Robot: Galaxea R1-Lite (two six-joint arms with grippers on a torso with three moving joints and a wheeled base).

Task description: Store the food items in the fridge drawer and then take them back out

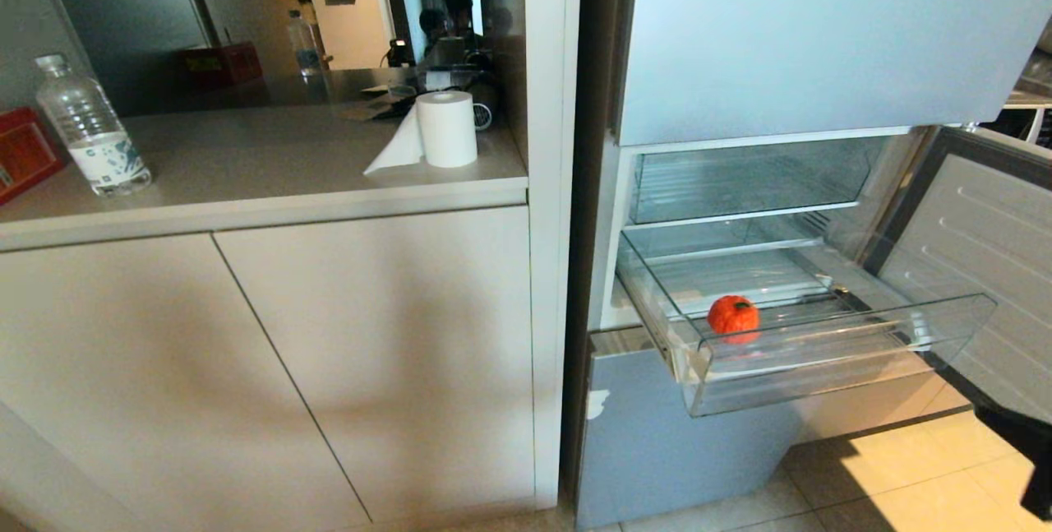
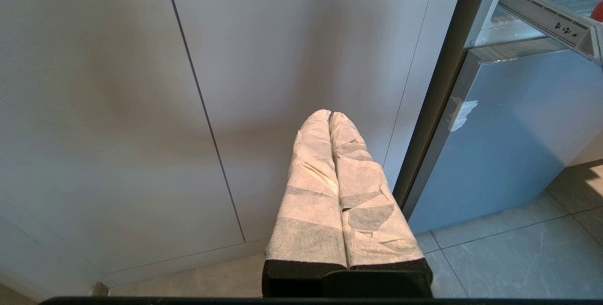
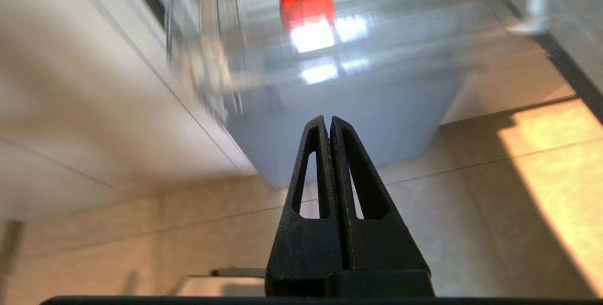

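Orange fruit (image 1: pixel 733 316) sits alone in the pulled-out clear drawer (image 1: pixel 830 367). The right gripper (image 3: pixel 328 123) hangs low, fingers pressed together, holding nothing; it should spread them wide, then descend straight over the fruit. The left gripper (image 2: pixel 328 116), fingers together, idles by the cupboard.

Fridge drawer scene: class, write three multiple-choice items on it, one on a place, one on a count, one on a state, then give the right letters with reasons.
1. Where is the orange fruit?
A. on the counter
B. in the clear drawer
C. on the floor

2. How many fruits lie in the drawer?
A. one
B. two
C. three

3. How does the right tool stand?
A. shut on the fruit
B. wide open
C. shut, empty

Answers:
1 B, the fruit sits on the floor of the pulled-out drawer.
2 A, only the orange fruit shows there.
3 C, in the right wrist view its fingers meet over the floor tiles, with nothing between.
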